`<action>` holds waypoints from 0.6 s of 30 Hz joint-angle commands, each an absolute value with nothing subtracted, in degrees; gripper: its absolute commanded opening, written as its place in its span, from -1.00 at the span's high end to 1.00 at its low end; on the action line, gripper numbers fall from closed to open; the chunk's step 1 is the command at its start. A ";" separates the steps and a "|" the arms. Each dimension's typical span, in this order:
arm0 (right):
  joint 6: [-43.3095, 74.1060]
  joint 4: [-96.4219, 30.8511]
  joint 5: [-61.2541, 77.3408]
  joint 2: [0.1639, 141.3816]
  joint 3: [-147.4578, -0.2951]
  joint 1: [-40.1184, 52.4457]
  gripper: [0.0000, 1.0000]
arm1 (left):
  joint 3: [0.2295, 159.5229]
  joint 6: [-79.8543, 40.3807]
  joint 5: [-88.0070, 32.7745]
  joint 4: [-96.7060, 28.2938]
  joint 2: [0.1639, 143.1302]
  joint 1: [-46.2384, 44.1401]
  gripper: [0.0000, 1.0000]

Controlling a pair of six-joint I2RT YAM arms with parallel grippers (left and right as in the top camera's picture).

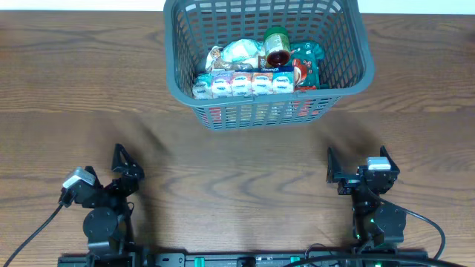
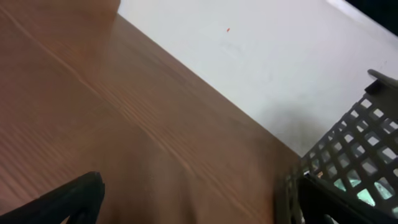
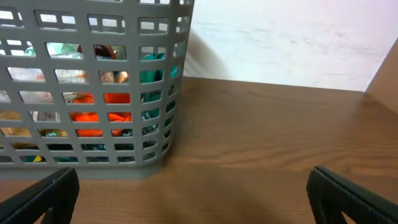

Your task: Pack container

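The container [image 1: 347,44], a large dark grey lattice basket, stands at the far middle of the table. Inside lie a row of small cups [image 1: 243,83], a green-lidded jar [image 1: 277,46], a white bag [image 1: 241,52] and green and red packets [image 1: 306,65]. My left gripper [image 1: 126,166] rests low at the front left, open and holding nothing. My right gripper [image 1: 358,160] rests at the front right, also open and holding nothing. In the left wrist view the basket's corner [image 2: 360,146] is at the right, past my open left gripper [image 2: 199,205]. The right wrist view shows the basket wall [image 3: 93,81] ahead on the left, beyond my open right gripper [image 3: 193,199].
The wooden table [image 1: 245,170] stretches between the arms and the basket. A white wall [image 2: 261,56] rises behind the table's far edge. Cables [image 1: 30,233] trail from the arm bases along the front edge.
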State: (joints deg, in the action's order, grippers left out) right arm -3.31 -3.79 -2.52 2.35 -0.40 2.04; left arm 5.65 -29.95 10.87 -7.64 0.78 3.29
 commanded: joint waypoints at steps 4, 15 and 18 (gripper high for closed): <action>-2.42 -4.05 -2.76 2.20 -0.32 1.69 -0.99 | 3.64 -29.23 10.44 -5.21 0.12 3.51 -0.97; -2.42 -4.05 -2.76 2.20 -0.32 1.69 -0.98 | 2.13 -29.19 9.45 -5.02 0.12 3.46 -0.97; -2.42 -4.05 -2.76 2.20 -0.32 1.69 -0.98 | 1.98 -28.99 9.45 -5.02 0.12 3.46 -0.97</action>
